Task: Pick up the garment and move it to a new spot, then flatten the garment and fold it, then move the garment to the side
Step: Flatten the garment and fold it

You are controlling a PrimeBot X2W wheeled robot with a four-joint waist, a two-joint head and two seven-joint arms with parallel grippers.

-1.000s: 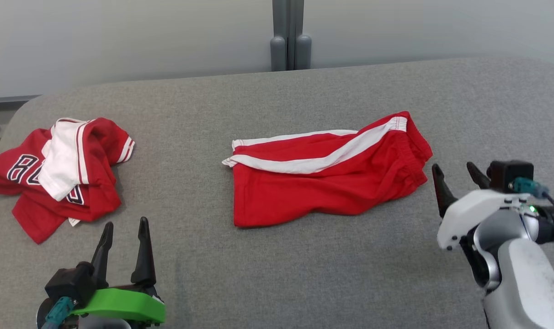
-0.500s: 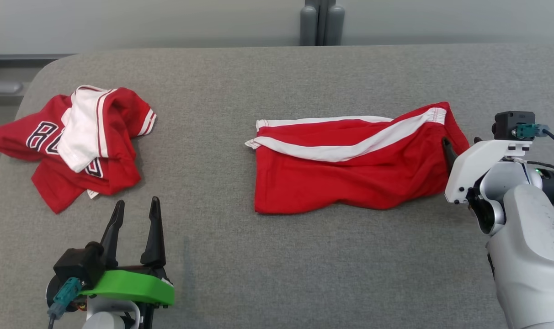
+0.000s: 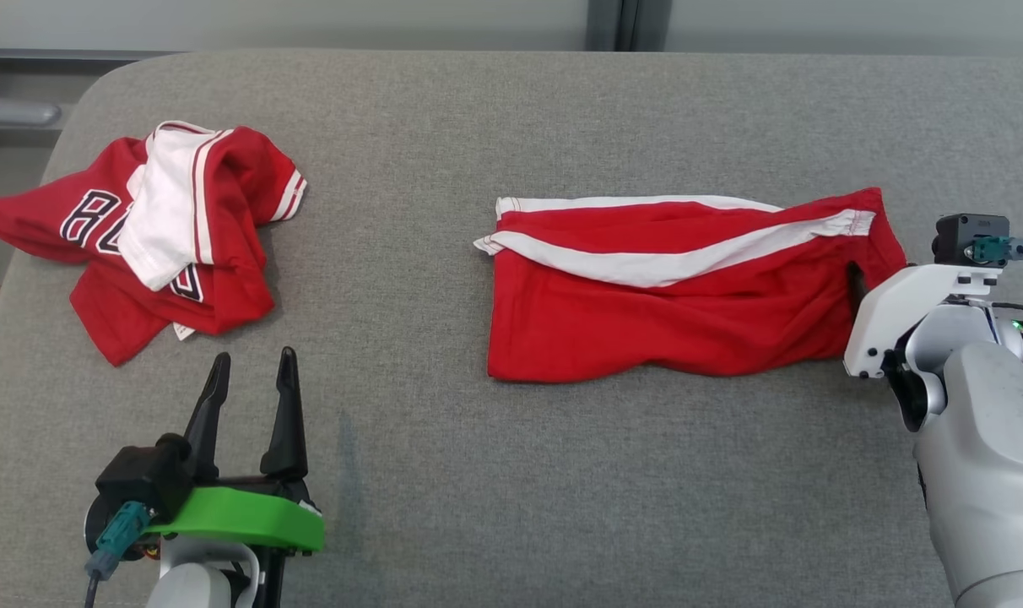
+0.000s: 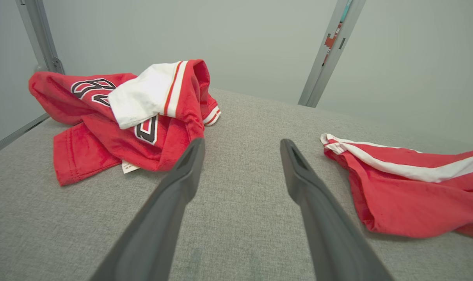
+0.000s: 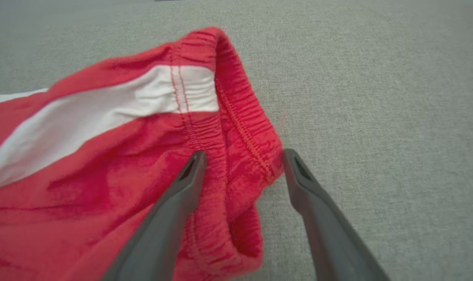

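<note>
The right gripper [image 5: 242, 156] is spread wide, straddling the waistband of the red shorts [image 5: 84, 164] — nothing pinched; the head view mostly hides its fingers behind its wrist.

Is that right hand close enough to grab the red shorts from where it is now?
Probably yes. The right hand is open and straddles the elastic waistband at the end of the red shorts. The waistband lies between its fingers, so closing there looks likely to catch the fabric.
</note>
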